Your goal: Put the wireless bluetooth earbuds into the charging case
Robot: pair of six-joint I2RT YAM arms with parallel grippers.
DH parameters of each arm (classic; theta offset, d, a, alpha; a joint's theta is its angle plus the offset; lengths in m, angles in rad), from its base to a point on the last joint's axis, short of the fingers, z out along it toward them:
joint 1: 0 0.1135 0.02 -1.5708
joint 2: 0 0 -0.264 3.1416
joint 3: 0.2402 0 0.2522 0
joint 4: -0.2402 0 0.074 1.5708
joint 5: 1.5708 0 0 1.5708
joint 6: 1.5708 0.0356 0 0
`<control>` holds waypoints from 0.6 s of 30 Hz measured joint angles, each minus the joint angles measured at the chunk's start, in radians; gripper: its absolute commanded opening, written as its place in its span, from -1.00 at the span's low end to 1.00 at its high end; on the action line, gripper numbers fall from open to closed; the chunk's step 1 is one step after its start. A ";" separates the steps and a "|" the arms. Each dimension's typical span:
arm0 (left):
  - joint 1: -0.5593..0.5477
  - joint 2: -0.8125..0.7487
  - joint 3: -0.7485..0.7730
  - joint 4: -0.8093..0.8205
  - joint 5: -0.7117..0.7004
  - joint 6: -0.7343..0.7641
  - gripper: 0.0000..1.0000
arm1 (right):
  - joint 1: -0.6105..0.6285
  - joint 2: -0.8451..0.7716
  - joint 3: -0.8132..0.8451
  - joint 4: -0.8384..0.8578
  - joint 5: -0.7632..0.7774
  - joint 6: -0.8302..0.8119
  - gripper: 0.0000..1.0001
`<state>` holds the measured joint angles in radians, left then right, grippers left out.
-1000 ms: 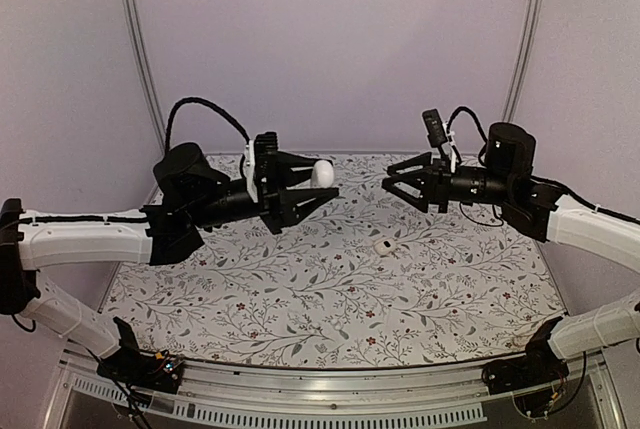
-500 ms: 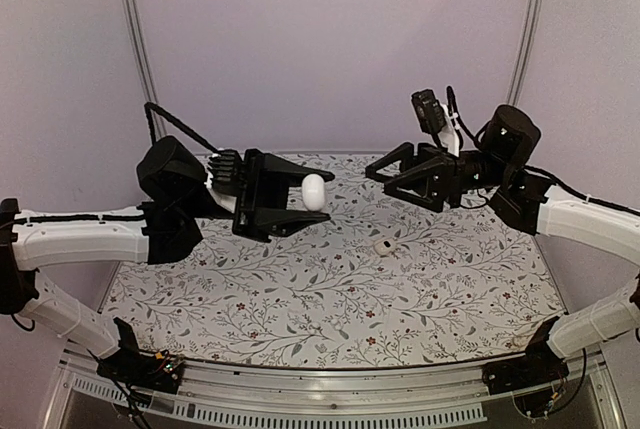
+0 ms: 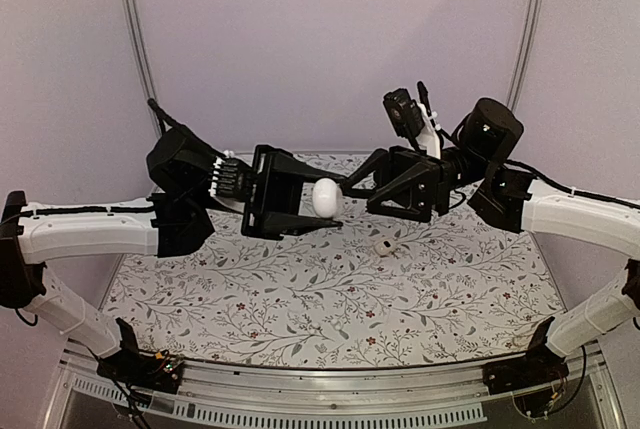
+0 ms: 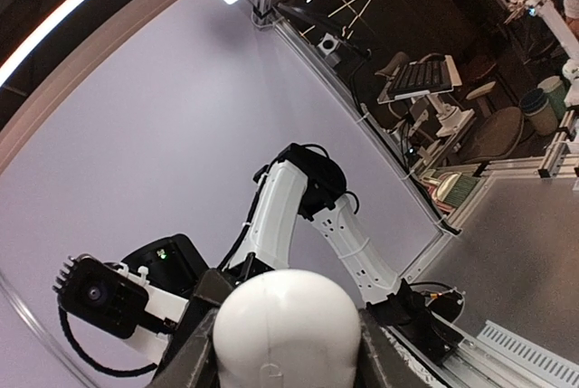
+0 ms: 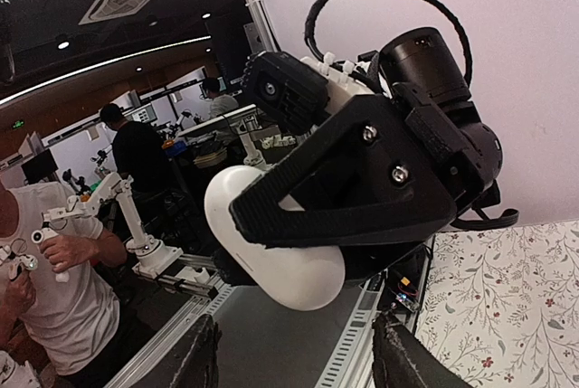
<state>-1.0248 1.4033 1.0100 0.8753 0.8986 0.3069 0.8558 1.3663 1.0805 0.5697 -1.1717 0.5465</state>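
My left gripper is shut on the charging case, a white pebble-shaped shell with a thin seam line, and holds it in the air above the table's back middle. The case fills the space between the left fingers; its lid is closed. My right gripper stands open just right of the case, fingertips nearly at it. In the right wrist view the case hangs ahead of and above the open right gripper, not touching its fingers. One small white earbud with a dark spot lies on the table.
The table has a floral cloth. Metal frame posts rise at the back left and back right. A rail with cable boards runs along the near edge.
The left gripper has rolled its wrist and carried the case to the right. The right gripper has moved left and up, close to the case, and its jaws have narrowed a little.
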 measured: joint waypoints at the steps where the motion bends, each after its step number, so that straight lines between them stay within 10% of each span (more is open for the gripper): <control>1: -0.002 0.002 0.001 -0.001 0.004 0.002 -0.71 | 0.006 0.007 0.007 0.008 -0.006 0.004 0.09; 18: -0.027 0.030 0.030 0.017 0.068 0.019 -0.75 | 0.083 0.105 0.072 0.181 -0.078 0.108 -0.09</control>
<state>-1.0515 1.4334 1.0401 0.8925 0.9661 0.3256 0.9390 1.4715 1.1530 0.7506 -1.2495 0.6540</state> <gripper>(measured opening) 0.396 0.468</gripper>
